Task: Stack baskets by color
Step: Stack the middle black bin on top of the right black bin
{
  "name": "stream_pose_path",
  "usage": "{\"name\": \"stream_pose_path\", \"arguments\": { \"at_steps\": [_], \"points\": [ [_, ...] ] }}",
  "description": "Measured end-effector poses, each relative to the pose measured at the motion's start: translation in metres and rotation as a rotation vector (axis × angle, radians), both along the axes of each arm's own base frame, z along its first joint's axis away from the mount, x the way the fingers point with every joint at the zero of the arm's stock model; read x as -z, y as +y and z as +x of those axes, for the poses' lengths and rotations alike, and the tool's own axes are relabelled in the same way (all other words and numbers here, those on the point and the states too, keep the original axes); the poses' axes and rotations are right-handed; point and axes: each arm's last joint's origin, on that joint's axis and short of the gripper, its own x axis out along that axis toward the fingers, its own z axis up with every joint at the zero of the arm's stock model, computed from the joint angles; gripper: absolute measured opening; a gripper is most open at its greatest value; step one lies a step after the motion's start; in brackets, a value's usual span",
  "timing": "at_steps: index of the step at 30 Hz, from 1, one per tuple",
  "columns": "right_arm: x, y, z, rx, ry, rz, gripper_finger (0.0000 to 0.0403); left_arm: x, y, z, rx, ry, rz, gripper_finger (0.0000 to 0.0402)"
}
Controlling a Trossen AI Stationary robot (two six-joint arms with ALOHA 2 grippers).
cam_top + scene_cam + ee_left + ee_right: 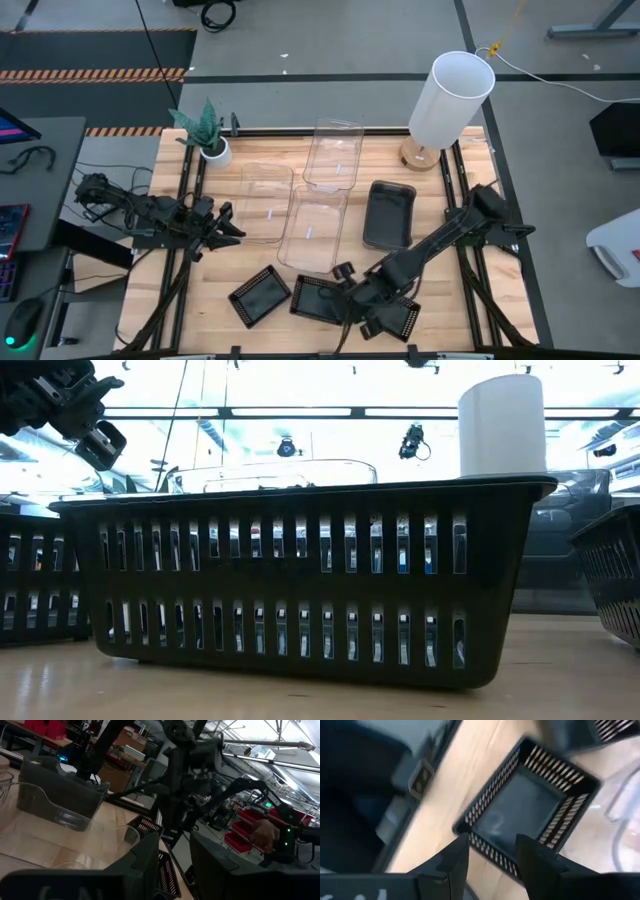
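Three black perforated baskets rest on their bottoms near the table's front edge: left [259, 296], middle [318, 298] and right [397, 320]. My right gripper [340, 296] hangs over the middle black basket [527, 810], pointing steeply down. It is open [495, 855], and its fingers stand above that basket's nearest slotted wall. Whether they touch it I cannot tell. Three clear baskets [332, 152], [265, 200], [313, 228] and a grey basket [390, 213] sit mid-table. My left gripper [225, 224] waits open [175, 865] at the left, holding nothing.
A white lamp shade [450, 98] stands at the far right and a small potted plant [208, 135] at the far left. In the low view a black basket [300, 580] fills the foreground. Bare wood lies right of the grey basket.
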Motion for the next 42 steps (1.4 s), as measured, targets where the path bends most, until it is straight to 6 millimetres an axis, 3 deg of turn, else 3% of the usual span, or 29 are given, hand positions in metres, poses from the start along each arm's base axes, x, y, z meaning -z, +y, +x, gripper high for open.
{"name": "stream_pose_path", "arguments": {
  "at_steps": [4, 10, 19, 29, 42],
  "points": [
    [0.016, 0.008, 0.009, -0.108, 0.032, -0.085, 0.0165, 0.001, 0.000, 0.001, 0.000, 0.009, 0.003, 0.0117],
    [0.024, 0.015, 0.016, -0.145, 0.075, -0.132, 0.0168, 0.002, -0.001, 0.002, 0.000, 0.020, 0.008, 0.0117],
    [0.047, 0.018, 0.013, -0.375, 0.186, -0.351, 0.0172, 0.002, -0.001, 0.002, 0.000, 0.019, 0.007, 0.0117],
    [0.060, 0.030, 0.010, -0.648, 0.133, -0.529, 0.0172, 0.002, -0.001, 0.002, 0.000, 0.019, 0.007, 0.0117],
    [0.069, 0.033, 0.019, -0.735, 0.058, -0.554, 0.0169, 0.002, -0.001, 0.002, 0.000, 0.019, 0.007, 0.0117]
  ]
}}
